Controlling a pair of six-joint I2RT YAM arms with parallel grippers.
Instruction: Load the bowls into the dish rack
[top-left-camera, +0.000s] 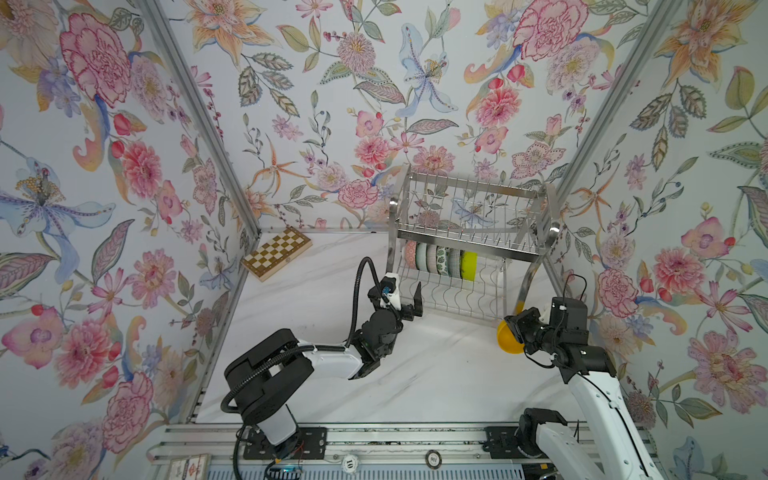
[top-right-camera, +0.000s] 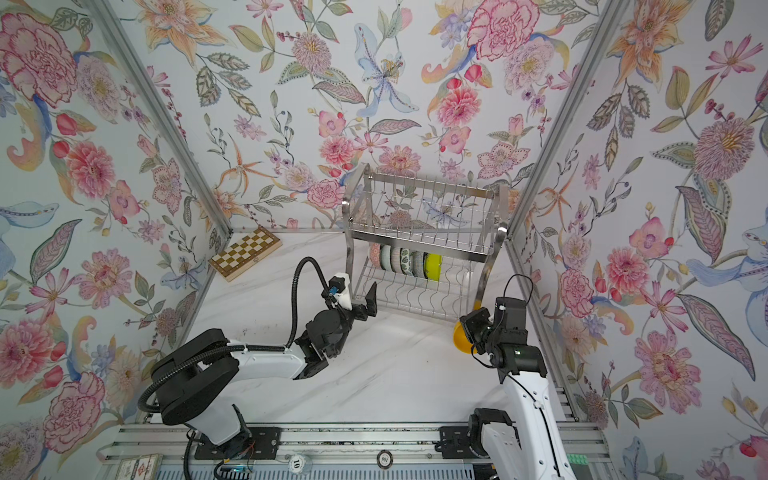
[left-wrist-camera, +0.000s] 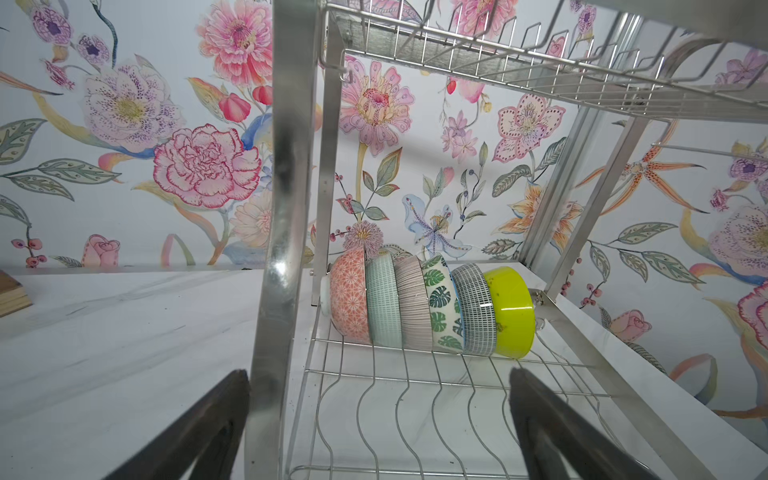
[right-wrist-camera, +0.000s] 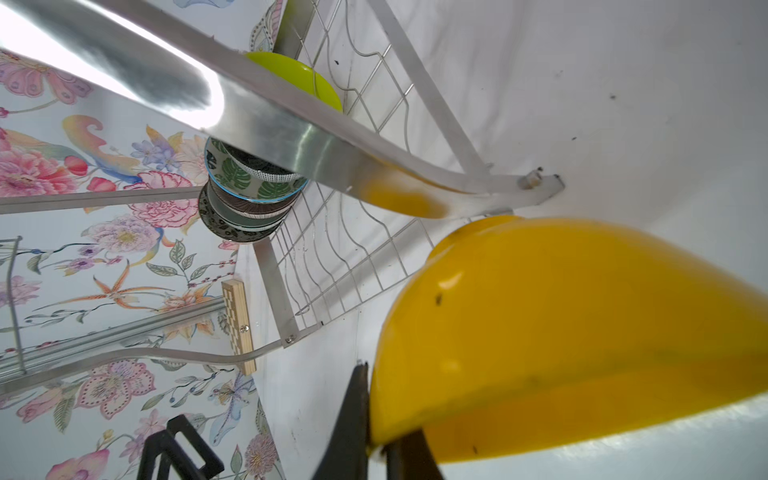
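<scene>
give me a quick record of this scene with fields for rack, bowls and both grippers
rack: two-tier shiny steel wire dish rack, back right of white marble table
loaded: six small round bowls on edge on lower shelf, lime green bowl at right end
left gripper: open, empty, by rack's left front leg
right gripper: shut on plain orange-yellow bowl rim, by rack's right front leg

My stereo head looks steeply down from above the near edge of the table (top-left-camera: 415, 374); both top views take in all of it and the dish rack (top-left-camera: 465, 243). My left wrist camera sits low, close before the rack's lower shelf. My right one, rolled sideways, looks past the orange-yellow bowl (right-wrist-camera: 561, 324); both show the lime green bowl (left-wrist-camera: 509, 311).
</scene>
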